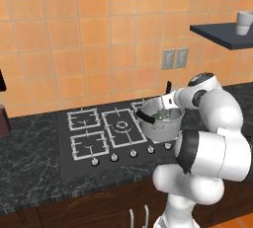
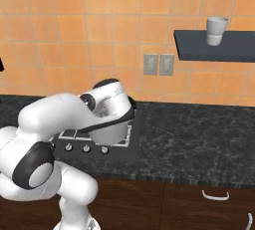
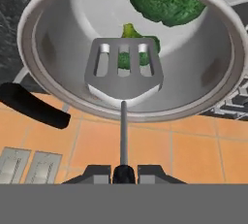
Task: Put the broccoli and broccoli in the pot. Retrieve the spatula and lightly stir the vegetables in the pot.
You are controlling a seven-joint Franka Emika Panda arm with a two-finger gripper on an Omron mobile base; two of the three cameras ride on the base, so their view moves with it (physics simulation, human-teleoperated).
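Note:
The silver pot (image 1: 160, 123) stands on the stove's right front burner, its black handle (image 1: 145, 118) pointing left. In the hand view I look down into the pot (image 3: 63, 34). One large broccoli (image 3: 164, 0) lies against its far wall, and a smaller broccoli (image 3: 127, 33) shows behind the spatula's slots. The spatula (image 3: 123, 68) hangs head-down inside the pot, its thin handle running back between my fingertips. My gripper (image 3: 123, 173) is shut on that handle, and it hovers just above the pot's rim (image 1: 170, 99). In the right base view my arm covers most of the pot (image 2: 113, 133).
The black stove top (image 1: 89, 133) has free burners to the left of the pot and a row of knobs (image 1: 114, 157) along its front. A wall shelf (image 2: 214, 50) carrying a white cup (image 2: 216, 31) hangs to the right. Two outlets (image 1: 175, 58) sit on the tiled wall.

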